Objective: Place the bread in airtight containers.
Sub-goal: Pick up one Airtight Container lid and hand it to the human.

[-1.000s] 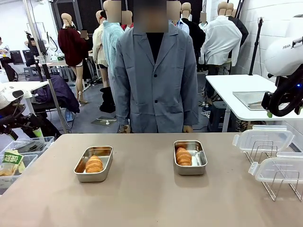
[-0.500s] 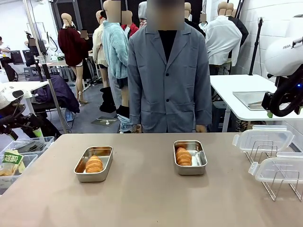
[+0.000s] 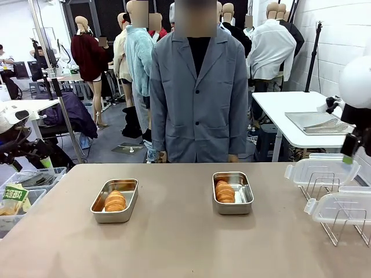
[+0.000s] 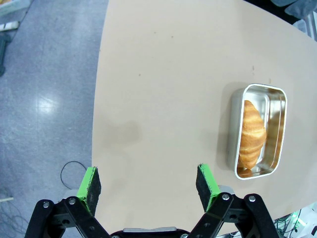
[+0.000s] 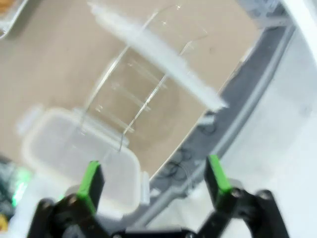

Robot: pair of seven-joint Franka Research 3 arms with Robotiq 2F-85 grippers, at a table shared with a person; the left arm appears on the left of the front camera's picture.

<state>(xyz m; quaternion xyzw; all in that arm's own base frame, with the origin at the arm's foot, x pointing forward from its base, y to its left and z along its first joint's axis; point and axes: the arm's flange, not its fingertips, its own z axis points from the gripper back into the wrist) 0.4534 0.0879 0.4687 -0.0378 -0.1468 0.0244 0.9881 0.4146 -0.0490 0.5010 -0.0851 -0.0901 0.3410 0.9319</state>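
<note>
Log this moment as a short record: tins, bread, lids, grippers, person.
left tin: unlidded, holds left roll
right tin: unlidded, holds right roll
lids: far lid and near lid, both off the tins, resting on wire racks at the table's right side
left gripper: open, empty, above the table's edge, apart from the left tin
right gripper: open, empty, over the lids; view blurred
person: standing at the far side

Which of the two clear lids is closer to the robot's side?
The front lid, lower in the front view; the other lid sits behind it, nearer the person.
</note>
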